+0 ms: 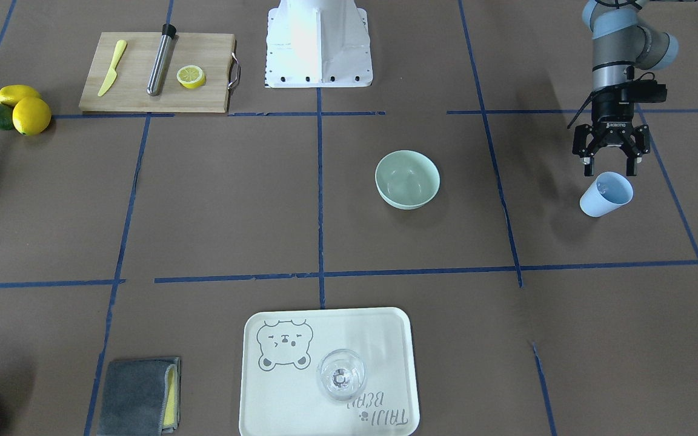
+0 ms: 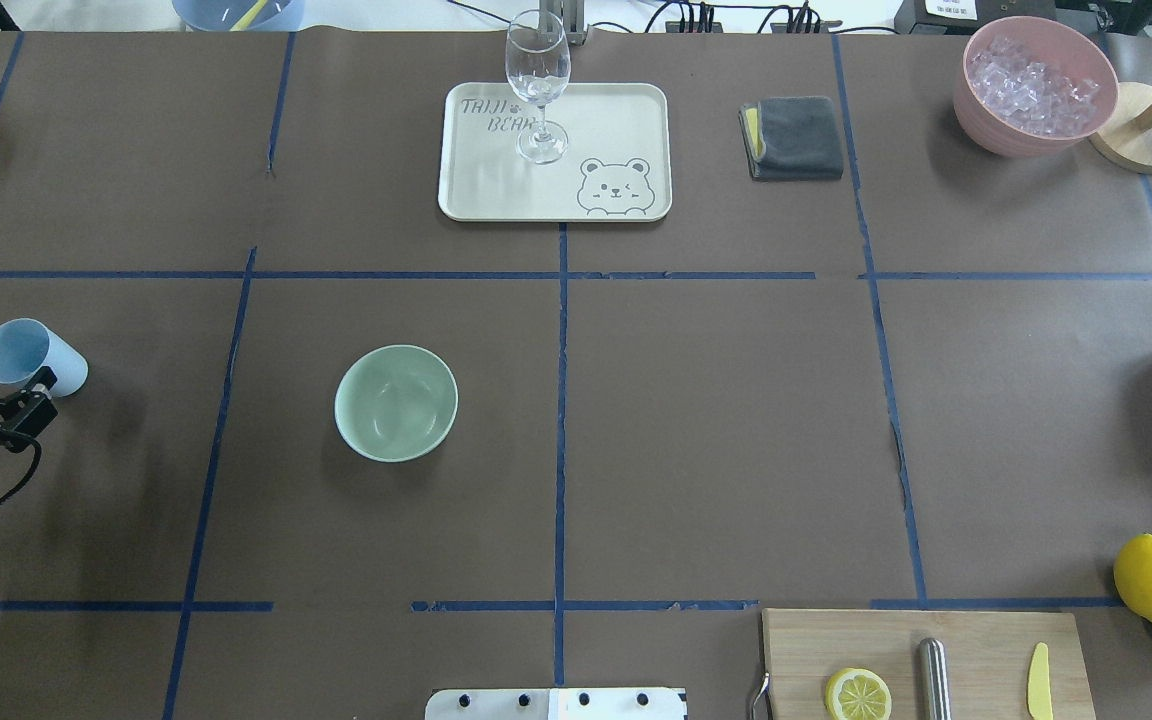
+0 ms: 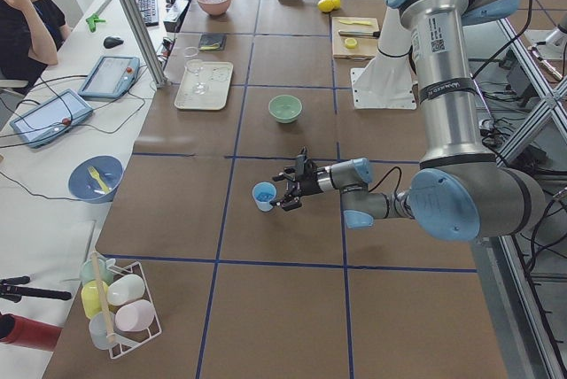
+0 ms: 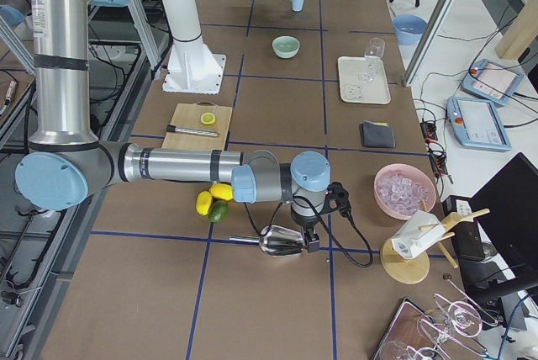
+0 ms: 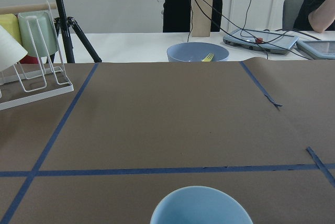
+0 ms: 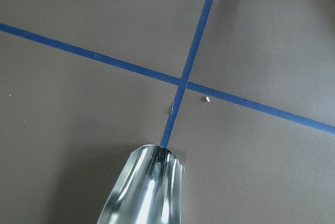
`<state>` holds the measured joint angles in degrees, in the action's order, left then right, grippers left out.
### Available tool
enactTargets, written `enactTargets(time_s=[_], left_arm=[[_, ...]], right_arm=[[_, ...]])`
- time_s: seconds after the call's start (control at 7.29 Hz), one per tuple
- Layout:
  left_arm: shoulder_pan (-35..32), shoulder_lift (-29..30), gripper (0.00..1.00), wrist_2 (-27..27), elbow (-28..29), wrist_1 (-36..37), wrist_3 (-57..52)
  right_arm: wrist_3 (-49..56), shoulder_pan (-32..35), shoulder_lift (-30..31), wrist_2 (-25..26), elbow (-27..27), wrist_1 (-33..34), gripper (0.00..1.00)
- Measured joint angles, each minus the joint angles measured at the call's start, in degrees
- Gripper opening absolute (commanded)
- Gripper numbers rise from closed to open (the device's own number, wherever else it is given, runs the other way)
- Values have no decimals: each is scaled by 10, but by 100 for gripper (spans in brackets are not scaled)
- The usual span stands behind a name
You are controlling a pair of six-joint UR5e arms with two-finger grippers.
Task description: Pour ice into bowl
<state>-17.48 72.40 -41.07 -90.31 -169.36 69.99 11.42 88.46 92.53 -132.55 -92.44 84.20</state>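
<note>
Covering the table [image 2: 716, 420] is brown paper, and blue tape lines [image 2: 561, 400] cut it into squares. Beside the table runs a white desk [image 3: 53, 166] where a person [image 3: 27, 16] sits. The bowl [image 2: 396, 403] stands upright, mouth up, in the square just left of the middle line. It is round, so no side is longer. The ice [image 2: 1031, 85] lies heaped in the pink container [image 2: 976, 110] at a far corner, well apart from the bowl. The left gripper [image 1: 608, 169] has its jaws spread wide, just beside the light blue cup [image 1: 606, 195]. The right gripper [image 4: 308, 239] is at a metal scoop [image 4: 282, 242]; whether its jaws are apart or together cannot be told
</note>
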Motion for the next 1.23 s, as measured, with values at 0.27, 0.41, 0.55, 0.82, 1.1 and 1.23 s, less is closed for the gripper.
enactTargets(time_s=[0.27, 0.41, 0.55, 0.82, 1.1, 1.23], left_arm=[[3, 32, 100, 14, 40, 0, 2], [3, 47, 99, 16, 55, 0, 1], [3, 61, 99, 16, 69, 0, 0], [-7, 76, 99, 15, 85, 0, 2], [-27, 78, 98, 13, 93, 2, 3], [-35, 79, 98, 12, 98, 3, 3]], right_arm=[[0, 0, 0, 1, 1, 0, 100], [0, 1, 0, 1, 1, 0, 100], [0, 1, 0, 1, 1, 0, 100], [0, 2, 0, 1, 2, 0, 100], [0, 2, 0, 1, 2, 0, 100], [0, 2, 0, 1, 2, 0, 100]])
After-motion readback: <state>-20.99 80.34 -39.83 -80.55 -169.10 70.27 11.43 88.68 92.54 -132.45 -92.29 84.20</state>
